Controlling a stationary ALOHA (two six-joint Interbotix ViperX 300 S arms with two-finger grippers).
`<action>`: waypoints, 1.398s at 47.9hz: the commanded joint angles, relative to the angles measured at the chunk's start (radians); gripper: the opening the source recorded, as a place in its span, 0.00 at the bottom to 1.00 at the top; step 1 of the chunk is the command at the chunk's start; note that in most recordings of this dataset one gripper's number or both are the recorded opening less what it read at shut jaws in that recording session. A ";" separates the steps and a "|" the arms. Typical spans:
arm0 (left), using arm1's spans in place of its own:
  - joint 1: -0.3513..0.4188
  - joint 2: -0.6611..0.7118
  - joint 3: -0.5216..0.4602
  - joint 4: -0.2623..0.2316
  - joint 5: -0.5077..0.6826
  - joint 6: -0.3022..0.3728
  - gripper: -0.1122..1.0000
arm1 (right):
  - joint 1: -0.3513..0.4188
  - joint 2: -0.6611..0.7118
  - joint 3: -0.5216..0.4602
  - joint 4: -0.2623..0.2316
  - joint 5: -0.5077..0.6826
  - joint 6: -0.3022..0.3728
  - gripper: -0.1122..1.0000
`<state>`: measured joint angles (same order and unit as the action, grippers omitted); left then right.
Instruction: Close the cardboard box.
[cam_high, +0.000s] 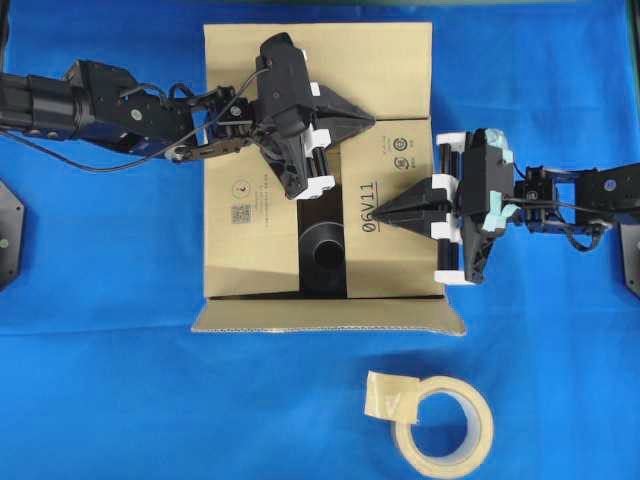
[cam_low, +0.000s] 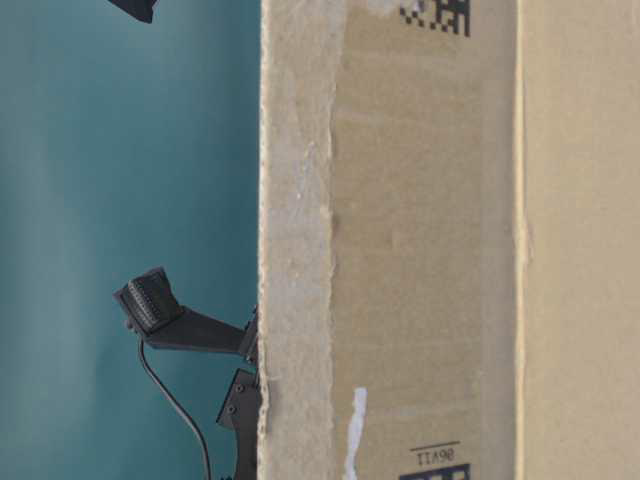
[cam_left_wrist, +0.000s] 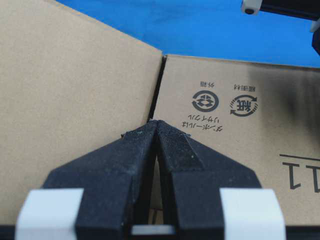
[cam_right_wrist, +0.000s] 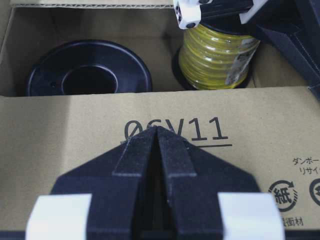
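Box (cam_high: 320, 160) sits mid-table on the blue cloth (cam_high: 100, 400), and it's only partly shut. From overhead, the far flap (cam_high: 390, 70) lies flat, and the right flap (cam_high: 395, 240), the one printed 06V11, is folded down over the opening. The left flap (cam_high: 250, 230) looks down as well, but a dark gap remains between the two, and through it the black spool (cam_high: 325, 250) shows. The near flap (cam_high: 330, 316) is splayed outward toward the tape roll (cam_high: 445, 420), so that one is not yet folded. My read: roughly halfway, with the gap to close and the near flap to bring over. Now the grippers. Left gripper (cam_high: 370, 122) has its jaws pinched together with nothing between them, tip resting at the seam where far flap meets right flap. Right gripper (cam_high: 383, 212) is likewise pressed closed and empty, tip pushing down on the right flap just by the printed code. Its wrist view looks past the flap edge to the black spool and a yellow wire reel (cam_right_wrist: 217, 52) inside.
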<state>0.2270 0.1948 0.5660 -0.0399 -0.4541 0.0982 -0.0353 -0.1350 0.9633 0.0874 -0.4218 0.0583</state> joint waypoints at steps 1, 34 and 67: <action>0.005 -0.011 -0.011 0.002 -0.005 -0.002 0.10 | 0.003 -0.008 -0.017 0.003 -0.008 0.002 0.10; 0.005 -0.015 0.005 0.002 -0.005 -0.003 0.10 | 0.227 -0.391 -0.028 0.002 0.149 0.000 0.10; 0.005 -0.017 0.012 0.002 -0.003 -0.011 0.10 | 0.448 -0.244 0.012 -0.034 0.133 -0.009 0.10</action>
<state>0.2301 0.1963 0.5814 -0.0399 -0.4541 0.0890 0.4096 -0.3789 0.9802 0.0522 -0.2746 0.0491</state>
